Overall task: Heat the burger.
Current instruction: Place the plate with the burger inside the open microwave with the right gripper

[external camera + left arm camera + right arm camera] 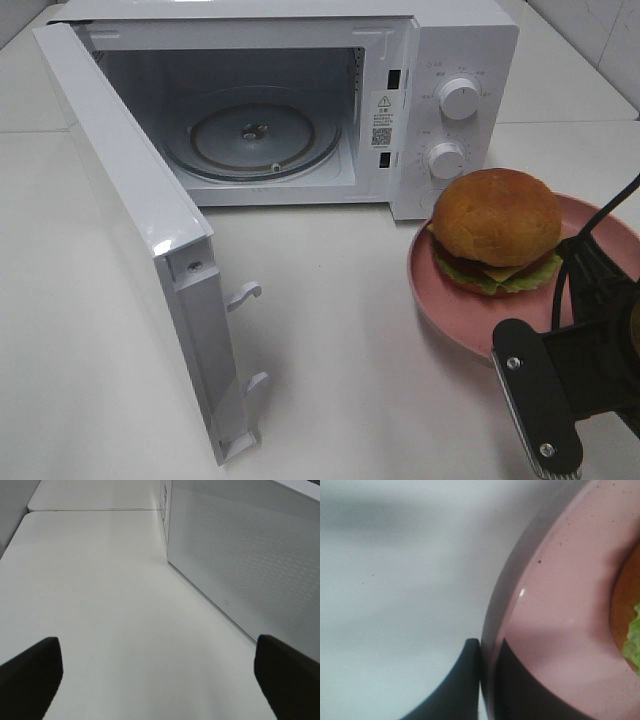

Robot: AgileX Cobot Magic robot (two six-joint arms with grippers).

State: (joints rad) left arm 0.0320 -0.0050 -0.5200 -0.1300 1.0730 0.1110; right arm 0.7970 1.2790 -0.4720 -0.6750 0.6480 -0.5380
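Jaws of the left gripper [160, 680] stand spread wide and released, with only bare white counter [115, 605] between its 2 dark tips, which are cut off at the corners of the left wrist view; it holds and touches nothing. Only that view shows this gripper, since the high camera does not catch it. Just beside it rises a white face of the microwave [250, 555] with a fine dotted pattern. From the high camera the microwave's door [120, 190] hangs open on the left, its 2 latch hooks showing at the near edge, and inside the cavity lies the round glass turntable [255, 140], with nothing on it. To the right of the cavity sit 2 white knobs, 1 above [459, 98] the other [446, 160]; the print around them is too small to read. Farther right, in front of the control panel and outside the oven, the burger [497, 228] sits on a pink plate [450, 300] held above the counter, green lettuce poking out under the tan bun. The right arm [590, 350] covers the plate's near right part and is cut off by the frame edge. Only the right wrist view shows the grasp itself: the right gripper [487, 680] is clenched on the plate's rim, 1 finger outside it and 1 over the pink inner surface, with a blurred sliver of bun and lettuce at the edge.
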